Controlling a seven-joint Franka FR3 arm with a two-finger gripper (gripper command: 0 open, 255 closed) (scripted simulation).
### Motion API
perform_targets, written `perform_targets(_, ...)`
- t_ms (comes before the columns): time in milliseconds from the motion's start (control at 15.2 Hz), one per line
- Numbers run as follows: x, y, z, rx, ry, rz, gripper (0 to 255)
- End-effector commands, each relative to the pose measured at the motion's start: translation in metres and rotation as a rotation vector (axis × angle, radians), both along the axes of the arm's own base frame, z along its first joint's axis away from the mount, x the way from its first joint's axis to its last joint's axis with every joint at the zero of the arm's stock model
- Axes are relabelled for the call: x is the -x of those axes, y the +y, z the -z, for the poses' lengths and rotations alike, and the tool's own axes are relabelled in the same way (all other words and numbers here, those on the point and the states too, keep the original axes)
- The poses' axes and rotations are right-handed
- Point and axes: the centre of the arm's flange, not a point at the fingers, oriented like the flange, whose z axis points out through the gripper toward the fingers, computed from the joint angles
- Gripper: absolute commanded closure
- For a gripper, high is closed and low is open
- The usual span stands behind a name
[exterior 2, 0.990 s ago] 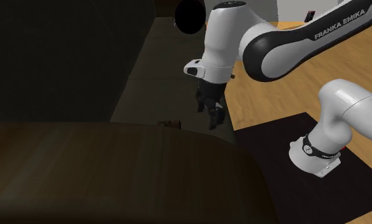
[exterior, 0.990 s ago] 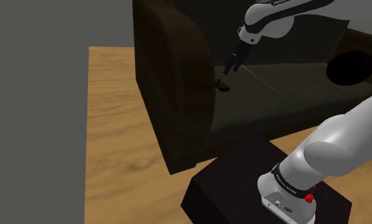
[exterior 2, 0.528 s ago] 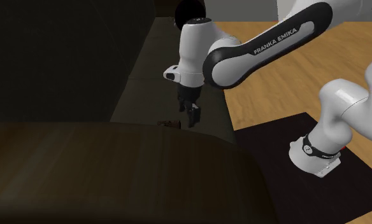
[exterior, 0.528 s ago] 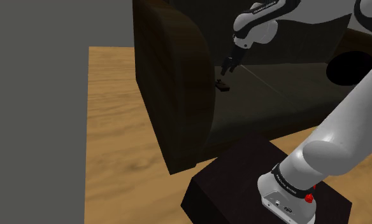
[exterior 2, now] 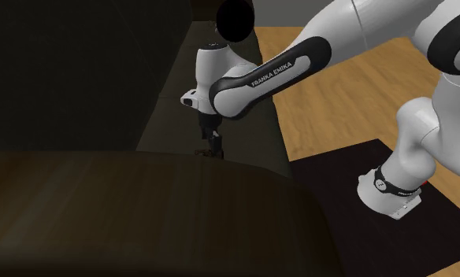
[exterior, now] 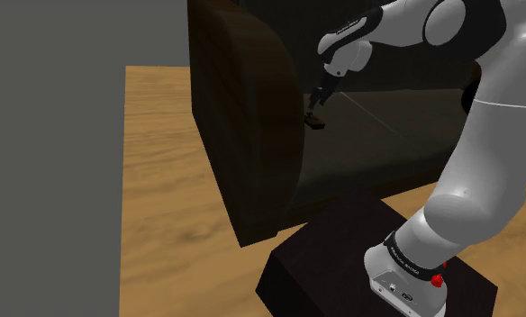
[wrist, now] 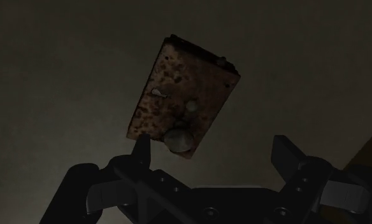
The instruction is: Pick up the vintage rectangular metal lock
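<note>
Wrist view, hand: the gripper (wrist: 213,153) has its two black fingers spread wide, with nothing clasped between them.
Lock, position: the lock (wrist: 181,89) lies flat just ahead of the fingertips, off-centre toward one finger. That fingertip overlaps the plate's nearest corner; whether they touch cannot be told.
Lock, form: a flat rectangular plate with dark edges. A round knob sits at the end nearest the hand, and a small pale fitting at mid-face.
Lock, surface: mottled rust-brown, pitted and dull.
Handling, judged: rigid, heavy for its bulk and not fragile. The rough rust should hold against the pads.
Hold point, judged: across the short width, one pad on each long edge, clear of the knob. The plate sits skewed to the finger line, so the wrist likely needs a turn and some centring. It is thin, so the fingers must go right down to the cushion.
Support: a dark, smooth, matte sofa seat (exterior: 378,144) directly beneath the hand.
Shoulder view: the hand (exterior: 315,106) hangs just above the lock (exterior: 314,121).
Beside the hand: a rounded armrest (exterior: 243,117), dark brown and grained like wood.
Second exterior view: hand (exterior 2: 213,144) and lock (exterior 2: 209,153) sit just beyond that armrest's top.
Well to the right of the hand in that view: pale wood-grain floor (exterior: 162,180) and the dark box stand (exterior: 342,261).
</note>
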Motion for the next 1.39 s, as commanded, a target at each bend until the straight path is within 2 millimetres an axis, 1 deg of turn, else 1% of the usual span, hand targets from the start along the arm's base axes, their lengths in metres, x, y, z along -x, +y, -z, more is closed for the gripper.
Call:
perform_targets(0, -0.019, -0.016, 0.012, 0.004, -0.002, -0.008, 0)
perform_targets(66, -0.021, -0.018, 0.014, 0.004, -0.003, -0.008, 0)
perform_targets(462, -0.021, -0.018, 0.045, 0.004, -0.003, -0.008, 0)
perform_targets(528, -0.021, -0.018, 0.054, 0.004, -0.003, -0.008, 0)
perform_targets(660, -0.021, -0.018, 0.054, 0.004, -0.003, -0.008, 0)
perform_targets(726, -0.021, -0.018, 0.053, 0.004, -0.003, -0.008, 255)
perform_targets(1320, -0.021, -0.018, 0.054, 0.004, -0.003, -0.008, 255)
